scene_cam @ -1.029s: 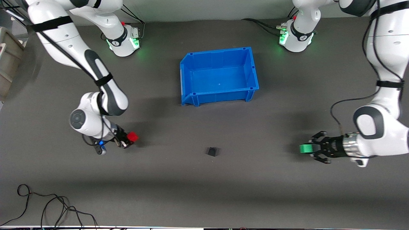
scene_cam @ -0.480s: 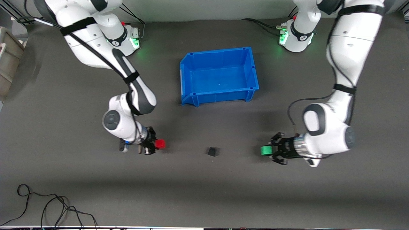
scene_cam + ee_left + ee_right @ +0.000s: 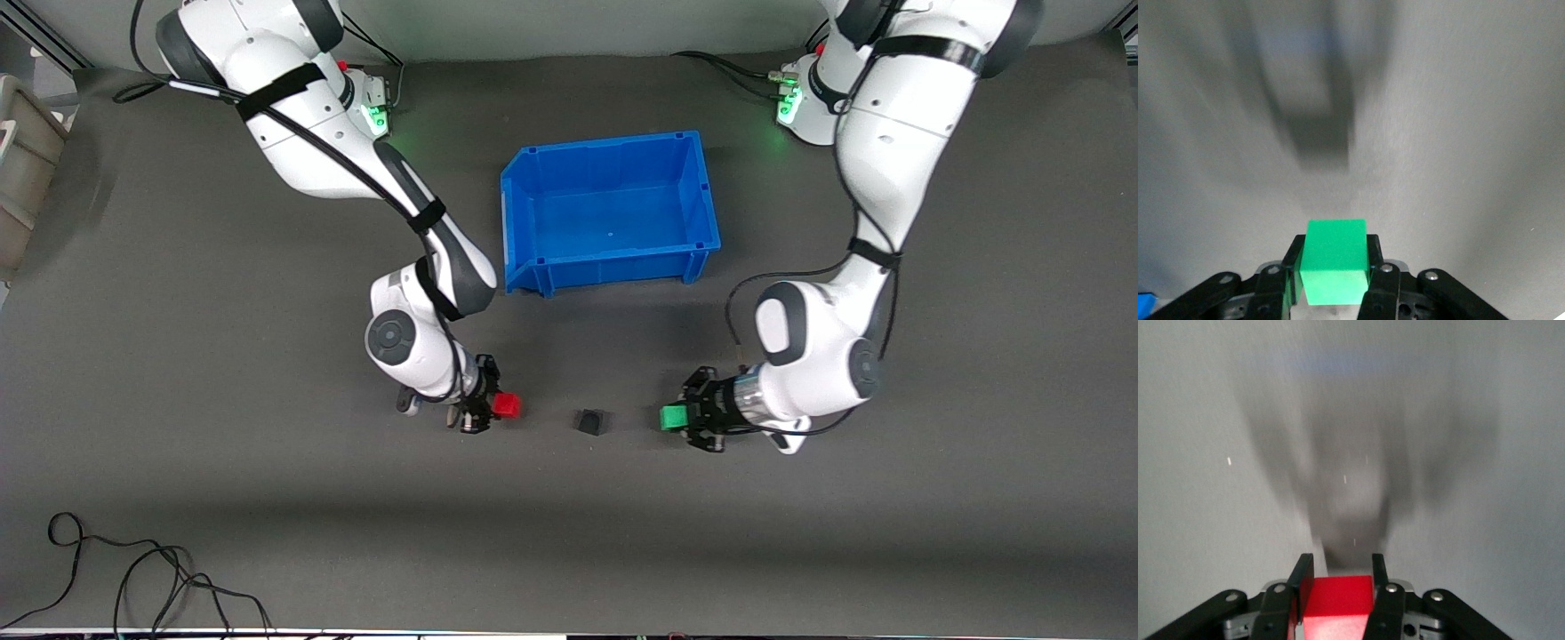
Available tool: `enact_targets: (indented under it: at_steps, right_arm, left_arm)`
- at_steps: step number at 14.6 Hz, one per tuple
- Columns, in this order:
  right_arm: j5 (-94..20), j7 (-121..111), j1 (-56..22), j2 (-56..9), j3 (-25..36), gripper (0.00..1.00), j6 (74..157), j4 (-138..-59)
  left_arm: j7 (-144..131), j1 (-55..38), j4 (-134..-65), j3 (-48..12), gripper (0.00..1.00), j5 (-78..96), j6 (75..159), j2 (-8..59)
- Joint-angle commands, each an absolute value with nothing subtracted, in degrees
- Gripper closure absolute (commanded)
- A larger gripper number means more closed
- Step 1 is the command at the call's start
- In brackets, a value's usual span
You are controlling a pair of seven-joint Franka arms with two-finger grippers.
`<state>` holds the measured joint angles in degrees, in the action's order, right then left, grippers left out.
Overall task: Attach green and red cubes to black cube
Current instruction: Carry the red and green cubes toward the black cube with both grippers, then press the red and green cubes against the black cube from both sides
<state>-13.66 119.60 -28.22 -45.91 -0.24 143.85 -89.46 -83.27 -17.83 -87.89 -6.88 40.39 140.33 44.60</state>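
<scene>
Black cube (image 3: pixel 589 421) (one), two coloured

My two arms (image 3: pixel 338 151) are glossy white with dark grey joint bands and black straps pinning thin black cables. Green lights glow on my round bases (image 3: pixel 805 102). My claws (image 3: pixel 484 409) are black, with what look like small silver screws near the fingers (image 3: pixel 1368 257).

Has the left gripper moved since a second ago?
Yes. The left gripper, shut on the green cube, has closed in on the still black cube.
</scene>
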Motion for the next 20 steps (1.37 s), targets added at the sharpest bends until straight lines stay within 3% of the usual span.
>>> enact_targets:
  at_steps: [1, 4, 14, 20]
  right_arm:
    - [-14.2, 125.7, -30.3, -50.0, 0.7, 1.00, 142.2, -81.9]
    - [-13.9, 129.7, -32.0, -52.9, 0.7, 1.00, 142.2, -77.8]
    - [-11.7, 136.0, -32.2, -60.9, 0.7, 1.00, 142.3, -66.8]
    - [-11.4, 136.1, -33.2, -61.3, 0.8, 1.00, 142.3, -66.5]
  left_arm:
    - [-84.9, -21.3, -81.4, -5.8, 0.81, 40.9, 141.5, 49.6]
    - [-85.0, -22.9, -77.6, -5.8, 0.81, 40.6, 141.6, 52.4]
    - [-88.2, -25.6, -77.2, -5.8, 0.80, 40.6, 147.0, 54.7]
    - [-91.0, -26.5, -77.2, -5.7, 0.80, 40.5, 146.9, 54.6]
